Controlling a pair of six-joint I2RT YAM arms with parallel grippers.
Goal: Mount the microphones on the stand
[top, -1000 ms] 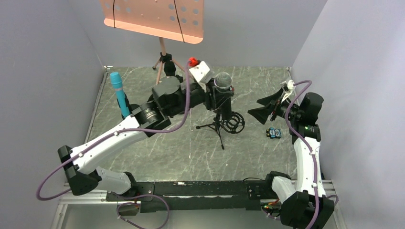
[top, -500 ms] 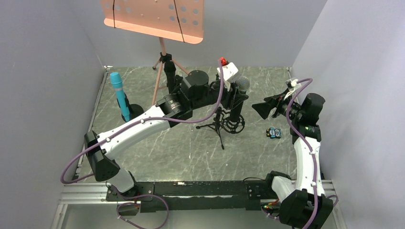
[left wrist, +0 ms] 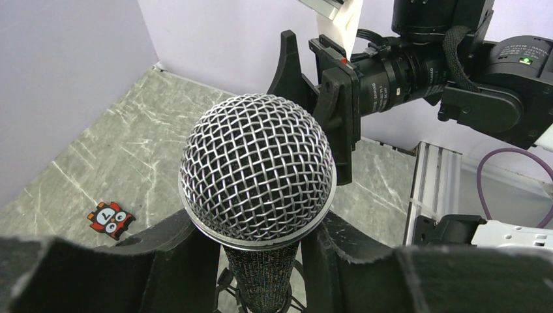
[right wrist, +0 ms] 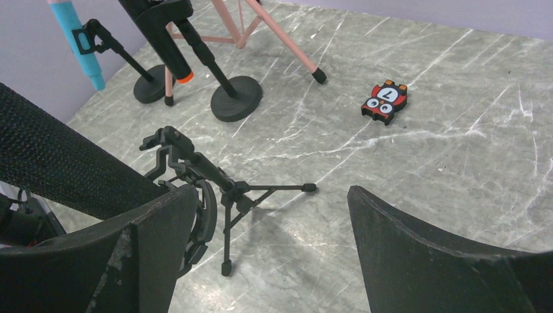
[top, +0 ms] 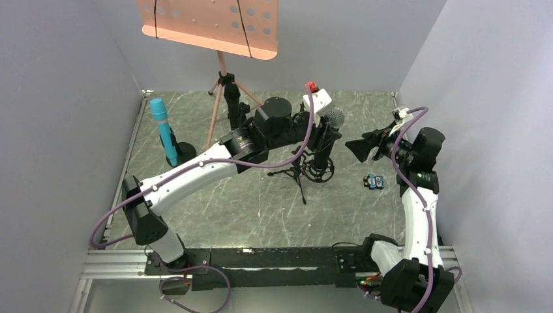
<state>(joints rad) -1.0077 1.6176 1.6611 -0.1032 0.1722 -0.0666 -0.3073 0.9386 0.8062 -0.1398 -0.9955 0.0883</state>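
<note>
Left gripper (left wrist: 259,277) clamps mesh-head microphone (left wrist: 257,173); right gripper (right wrist: 270,215) apart, empty. Orange-ring microphone (right wrist: 171,52) clear only from right wrist, seemingly stand-mounted.

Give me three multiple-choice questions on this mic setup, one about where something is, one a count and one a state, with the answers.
1. Where is the cyan mic?
A. lying flat
B. upright in a stand at the left
C. in the right jaws

2. How many mics are in view?
A. one
B. three
C. five

3. The right jaws are:
A. shut tight
B. shut on the cyan mic
C. open, empty

Answers:
1 B, a clip holds it upright above the stand's round base.
2 B, the cyan mic, a black mic with an orange ring, and the mesh mic gripped in the left jaws.
3 C, the right wrist view shows them wide apart with nothing gripped.
</note>
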